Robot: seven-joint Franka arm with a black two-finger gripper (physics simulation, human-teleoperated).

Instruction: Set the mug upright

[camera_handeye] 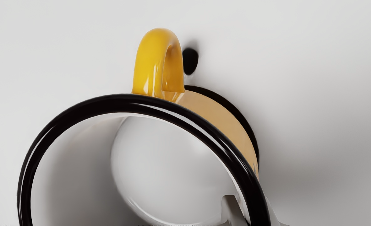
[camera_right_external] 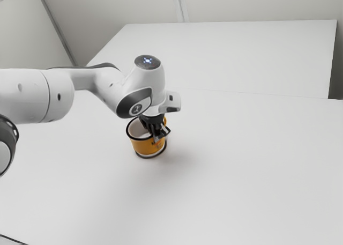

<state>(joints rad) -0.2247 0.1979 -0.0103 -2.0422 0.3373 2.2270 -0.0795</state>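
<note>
White tabletop (camera_right_external: 241, 164), end effector (camera_right_external: 156, 131) gripping orange mug (camera_right_external: 141, 147) by its wall, dark marking (camera_right_external: 156, 143) too small to read

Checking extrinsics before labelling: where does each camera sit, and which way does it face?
Exterior view: at the arm's side, above the table, looking down across it; the arm enters from the exterior view's left, end effector at the mug.
Wrist view: on the arm's hand, looking past the rim into the mug, table behind; fingertips at the bottom edge, one inside the mug, one outside.
Shared: mug, its yellow handle, table, end effector's fingers.
</note>
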